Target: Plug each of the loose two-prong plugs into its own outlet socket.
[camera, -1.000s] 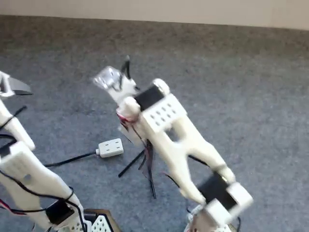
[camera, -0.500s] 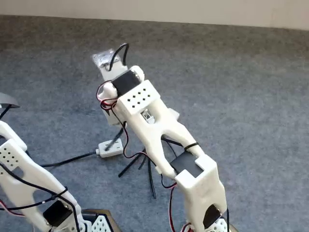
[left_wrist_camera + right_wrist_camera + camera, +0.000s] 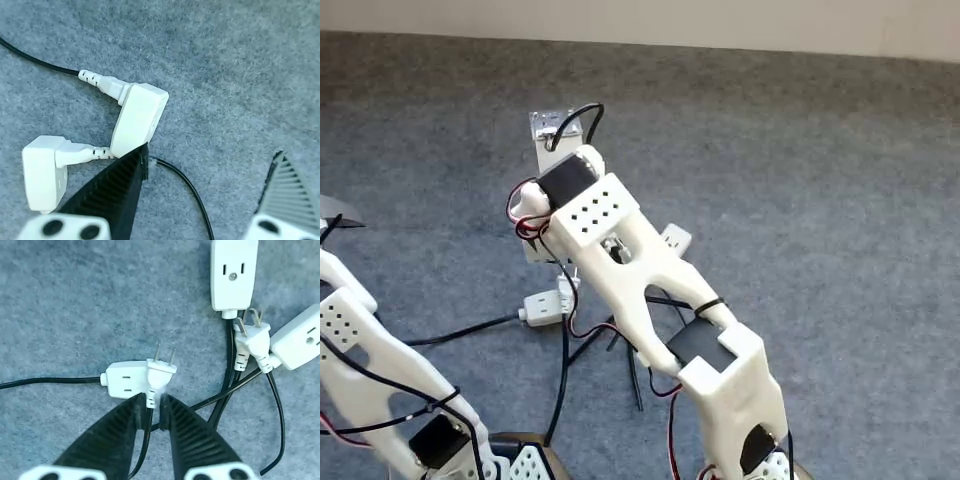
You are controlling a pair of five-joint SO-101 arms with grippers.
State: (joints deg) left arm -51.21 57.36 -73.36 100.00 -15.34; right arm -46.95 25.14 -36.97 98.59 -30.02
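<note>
Grey carpet (image 3: 840, 180) lay under both arms, and the right arm (image 3: 620, 250) stretched long across the middle of it. Its right gripper (image 3: 152, 402) was nearly shut and empty above the white two-prong plug (image 3: 159, 371). The black fingers (image 3: 117, 435) were well above the ribbed collar just behind the plug body, and both prongs were bare and pointed away from the wrist. Directly beneath that plug sat a white outlet socket (image 3: 122, 380) with two slot pairs showing on its face and a black cord running off its far end. The plug overlapped the socket's end, not pushed in.

Nearby a second socket (image 3: 234, 272) showed its slots and a round screw head. A third socket (image 3: 300, 337) lay at an angle beside it. Between those two sat the second plug (image 3: 252, 337), loose, its prongs bare and close to the second socket's cord end. Black cords (image 3: 227, 385) crossed beneath them.

Over on the other side, the left gripper (image 3: 214, 155) hung wide apart above the carpet, grasping nothing. Just beyond its black finger (image 3: 117, 185) lay two white blocks (image 3: 140, 117), near each other, each with a ribbed collar. Whether these were sockets could not be told, their faces being turned away. A thin black cord (image 3: 185, 182) ran between the spread fingers.
</note>
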